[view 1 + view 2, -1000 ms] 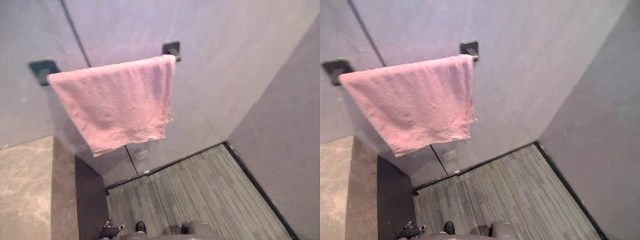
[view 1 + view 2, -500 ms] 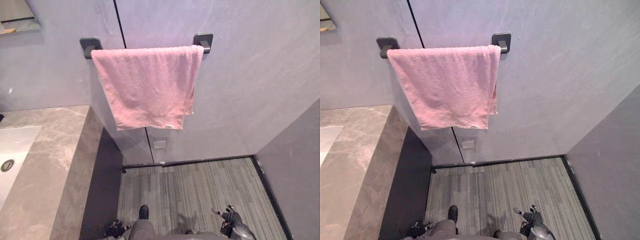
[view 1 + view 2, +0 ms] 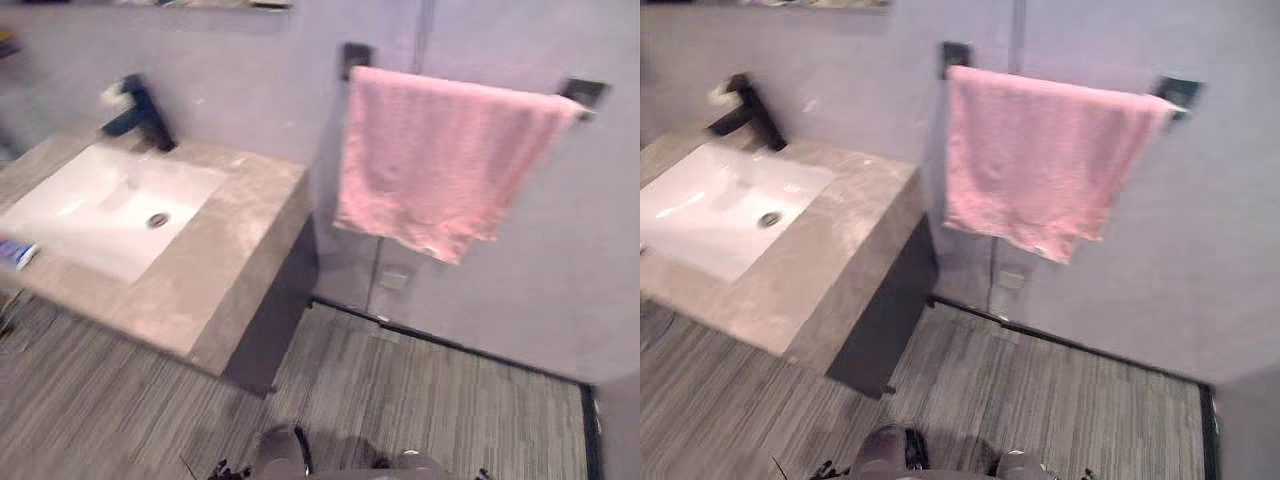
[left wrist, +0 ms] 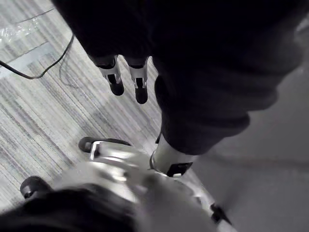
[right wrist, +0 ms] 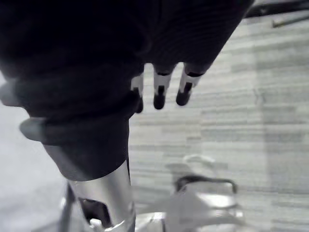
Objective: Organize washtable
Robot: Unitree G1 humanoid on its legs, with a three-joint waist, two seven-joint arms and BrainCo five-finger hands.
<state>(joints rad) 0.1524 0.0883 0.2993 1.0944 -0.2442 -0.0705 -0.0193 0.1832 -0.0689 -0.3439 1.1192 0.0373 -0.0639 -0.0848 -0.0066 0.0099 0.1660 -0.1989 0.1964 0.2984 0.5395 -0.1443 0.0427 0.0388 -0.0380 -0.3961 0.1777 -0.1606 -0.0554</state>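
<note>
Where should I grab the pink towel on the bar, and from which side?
Take the pink towel by its lower hem, near the corner hanging lowest, coming from the front, facing the wall. It drapes flat over the bar, so the free bottom edge is probably the easiest part to pinch.

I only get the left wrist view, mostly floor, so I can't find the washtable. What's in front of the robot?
Observer: A stone-look washtable with a white sink stands ahead, to the left.
Operator: Anything on it to tidy?
Observer: A small blue and white item lies beside the sink at the head view's left edge; I can't tell what it is.
Operator: What's to the right?
Observer: A pink towel hangs draped over a wall rail.
</note>
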